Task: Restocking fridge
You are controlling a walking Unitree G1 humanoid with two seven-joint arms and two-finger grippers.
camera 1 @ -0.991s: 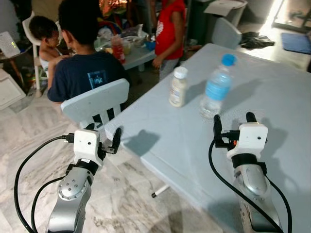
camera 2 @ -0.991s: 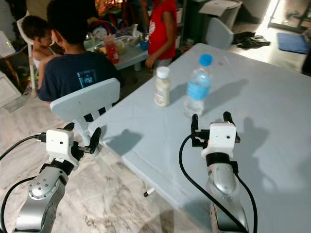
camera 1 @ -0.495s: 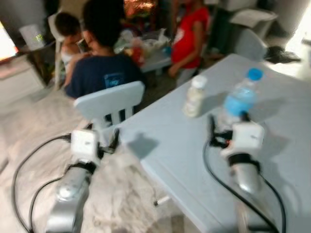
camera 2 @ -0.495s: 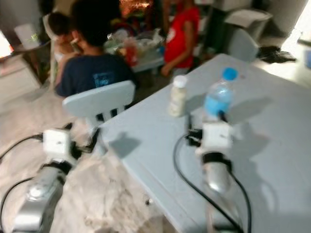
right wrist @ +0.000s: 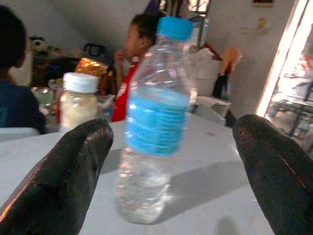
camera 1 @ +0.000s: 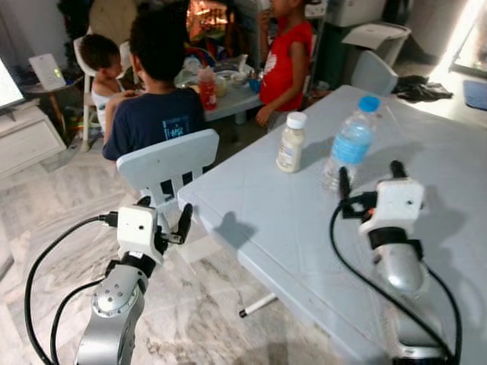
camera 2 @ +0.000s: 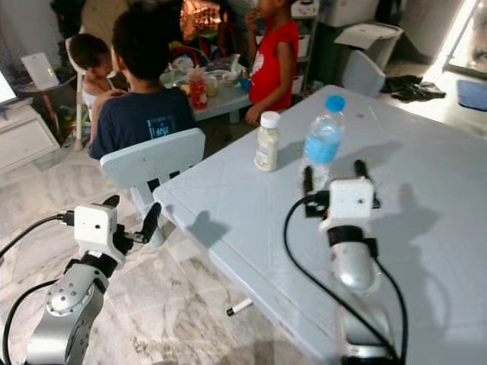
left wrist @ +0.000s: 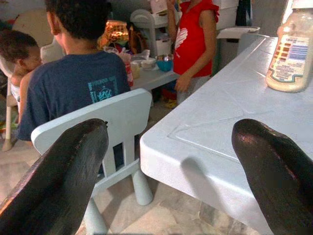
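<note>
two claws are raised: the left claw (camera 1: pixel 162 220) hangs spread off the worktop (camera 1: pixel 259 205) corner, near a small chair (camera 1: pixel 169 158). the right claw (camera 1: pixel 368 182), fingers wide apart, faces the water bottle (camera 1: pixel 348 144) standing just ahead. one off-centre closing finger could tip it into the white-capped bottle (camera 1: pixel 290 142) nearby. beyond, people (camera 1: pixel 156 84) sit close enough for a rolling bottle to reach.

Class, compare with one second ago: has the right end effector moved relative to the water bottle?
Yes. The right end effector has moved forward toward the water bottle, closing the gap.
</note>
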